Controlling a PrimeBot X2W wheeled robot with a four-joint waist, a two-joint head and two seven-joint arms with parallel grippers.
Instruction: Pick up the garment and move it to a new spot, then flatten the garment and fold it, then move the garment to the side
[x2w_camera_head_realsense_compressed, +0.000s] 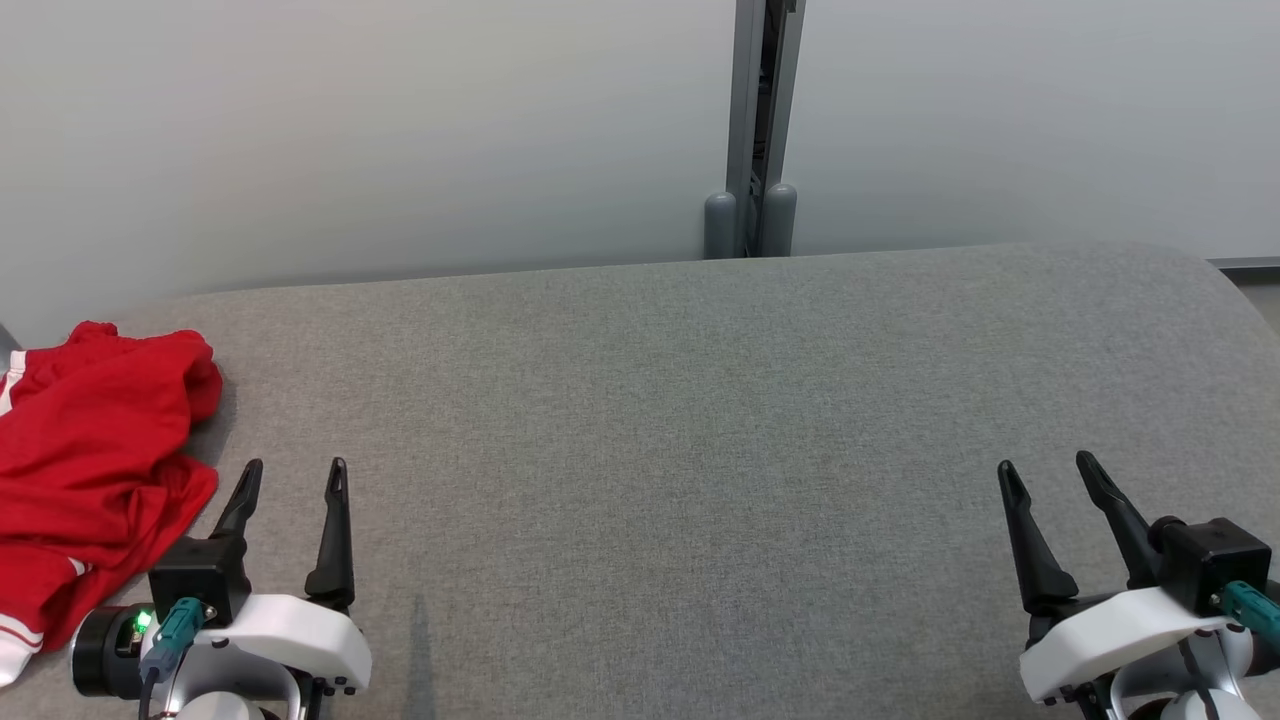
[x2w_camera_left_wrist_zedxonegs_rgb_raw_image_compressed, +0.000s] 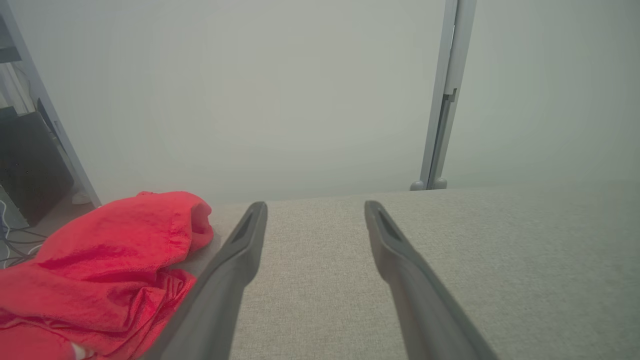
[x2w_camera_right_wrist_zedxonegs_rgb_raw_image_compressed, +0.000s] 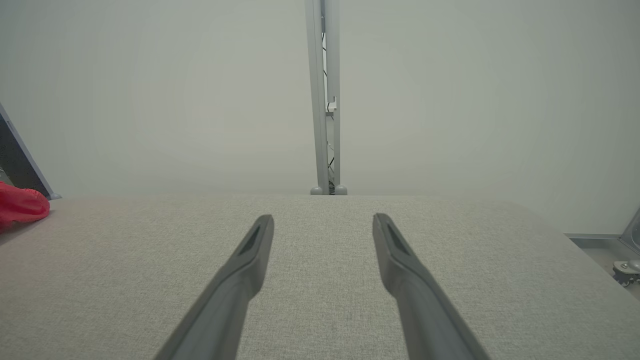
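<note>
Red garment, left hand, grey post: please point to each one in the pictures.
red garment (x2w_camera_head_realsense_compressed: 95, 470), head view, middle of the crumpled cloth.
left hand (x2w_camera_head_realsense_compressed: 295, 467), head view, midway between its open fingertips.
grey post (x2w_camera_head_realsense_compressed: 745, 120), head view, upper part of the post.

Grey fabric table (x2w_camera_head_realsense_compressed: 700, 400) before pale wall (x2w_camera_head_realsense_compressed: 400, 120).

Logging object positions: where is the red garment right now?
In the head view the red garment lies crumpled at the far left edge of the grey padded surface, just left of the open left end effector.
</note>
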